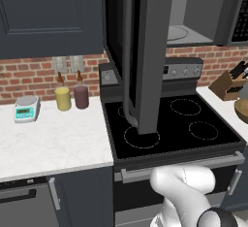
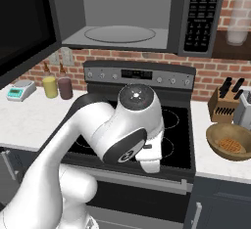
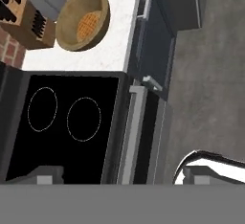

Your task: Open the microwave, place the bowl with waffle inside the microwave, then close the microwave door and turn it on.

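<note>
done: microwave door swung open | left: bowl with waffle on table, lower right | end effector fingers apart, empty

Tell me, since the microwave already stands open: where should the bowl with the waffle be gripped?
Grip the bowl at its rim, coming from above. It sits upright and open on the counter, the waffle flat in its middle. The knife block crowds its far side, so the near rim is probably easiest.

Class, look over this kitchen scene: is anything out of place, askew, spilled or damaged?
Nothing is spilled or damaged. The microwave door hangs wide open over the stove, and the bowl with its waffle sits upright on the counter.
</note>
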Available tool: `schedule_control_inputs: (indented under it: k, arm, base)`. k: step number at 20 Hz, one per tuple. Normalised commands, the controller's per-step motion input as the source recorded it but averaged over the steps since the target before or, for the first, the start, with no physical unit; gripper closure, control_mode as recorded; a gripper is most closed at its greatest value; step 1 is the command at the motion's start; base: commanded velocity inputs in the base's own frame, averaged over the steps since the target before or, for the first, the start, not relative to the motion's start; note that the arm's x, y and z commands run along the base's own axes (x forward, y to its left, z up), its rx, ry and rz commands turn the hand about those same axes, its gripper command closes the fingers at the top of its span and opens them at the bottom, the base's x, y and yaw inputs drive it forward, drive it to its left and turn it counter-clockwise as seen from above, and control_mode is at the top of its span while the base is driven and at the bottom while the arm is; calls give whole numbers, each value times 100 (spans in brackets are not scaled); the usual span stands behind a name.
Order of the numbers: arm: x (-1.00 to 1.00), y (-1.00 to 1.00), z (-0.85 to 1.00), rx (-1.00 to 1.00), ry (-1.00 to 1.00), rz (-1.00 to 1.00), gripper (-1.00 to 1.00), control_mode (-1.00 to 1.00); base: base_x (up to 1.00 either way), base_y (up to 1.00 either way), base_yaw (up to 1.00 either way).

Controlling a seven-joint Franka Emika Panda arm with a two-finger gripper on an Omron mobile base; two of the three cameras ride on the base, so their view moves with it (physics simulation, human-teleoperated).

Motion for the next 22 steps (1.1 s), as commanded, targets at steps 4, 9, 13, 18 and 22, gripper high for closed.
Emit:
schedule_control_inputs:
  k: [4, 9, 13, 18, 22]
  arm:
    - [22, -86, -41, 0, 16, -33, -100, -100]
    - [27, -76, -33, 0, 10, -25, -100, -100]
    - [34, -75, -30, 4, 4, -15, -100, -100]
    - [36, -70, -30, 11, 1, -3, -100, -100]
    - [34, -44, -21, 10, 0, 0, -100, -100]
  base:
    - [0, 0, 0]
    - [0, 0, 0]
    - [0, 0, 0]
    - [0, 0, 0]
    - [0, 0, 0]
